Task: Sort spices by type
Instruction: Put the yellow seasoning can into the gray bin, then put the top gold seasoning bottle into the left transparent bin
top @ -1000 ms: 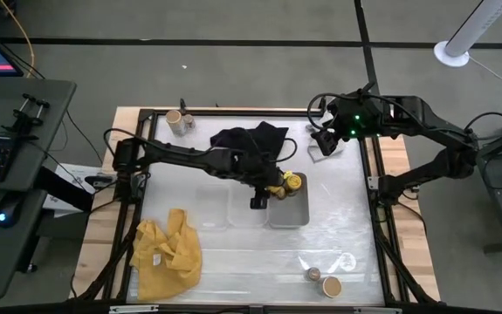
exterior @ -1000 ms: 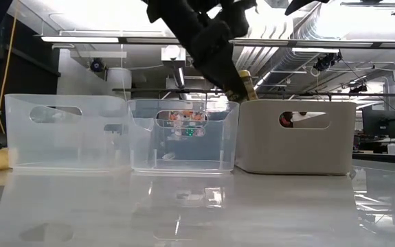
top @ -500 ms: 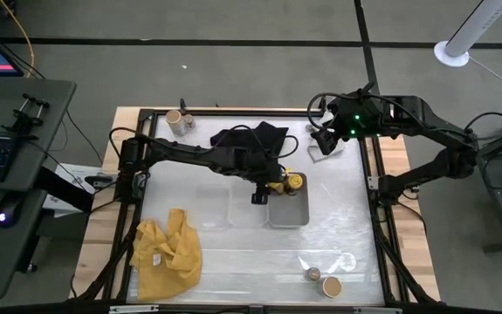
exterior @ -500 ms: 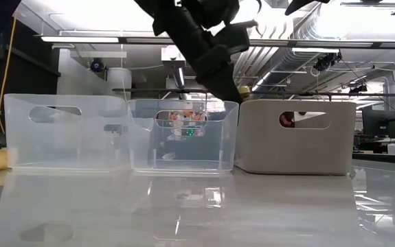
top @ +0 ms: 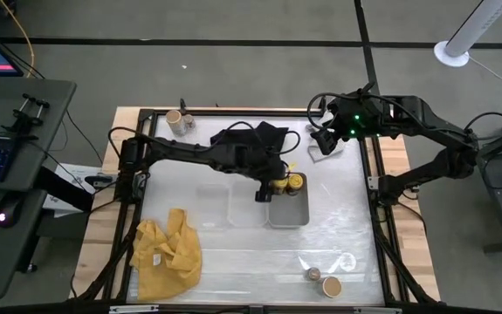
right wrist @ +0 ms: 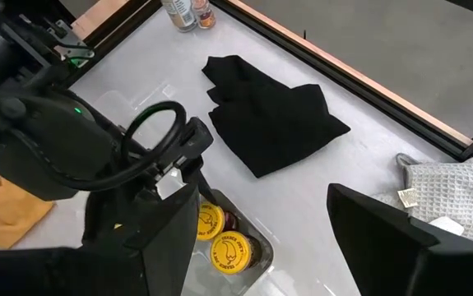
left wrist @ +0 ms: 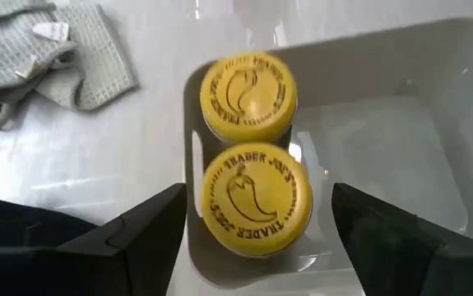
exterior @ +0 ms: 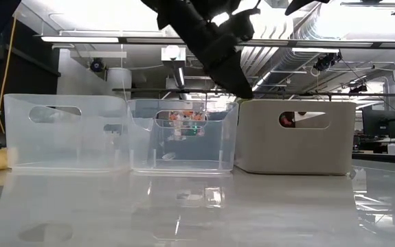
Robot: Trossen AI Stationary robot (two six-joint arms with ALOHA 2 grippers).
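Note:
Two yellow-topped jars [left wrist: 257, 193] [left wrist: 248, 92] stand upright side by side in the far-left corner of the grey tray [top: 290, 218]. My left gripper [left wrist: 257, 197] hovers open above the nearer one, with a finger on either side of its lid and not touching it. A tan-topped jar [top: 331, 285] and a tiny brownish one [top: 313, 274] stand near the table's near edge. Another tan-topped jar [top: 174, 119] with a small one beside it stands at the far-left corner. My right gripper [top: 325, 144] waits open over the far right of the table.
Two clear trays [top: 211, 207] [top: 247, 209] stand in a row left of the grey tray. A black cloth [top: 251, 139] lies behind them under the left arm. A grey cloth [right wrist: 458, 193] lies at the far right and a yellow cloth [top: 168, 249] at the near left.
In the low view a yellow-topped jar showed at my left gripper's tips above the grey tray's rim a second ago; it has since gone down inside the tray and out of that view. The left gripper shifted slightly toward the table's right.

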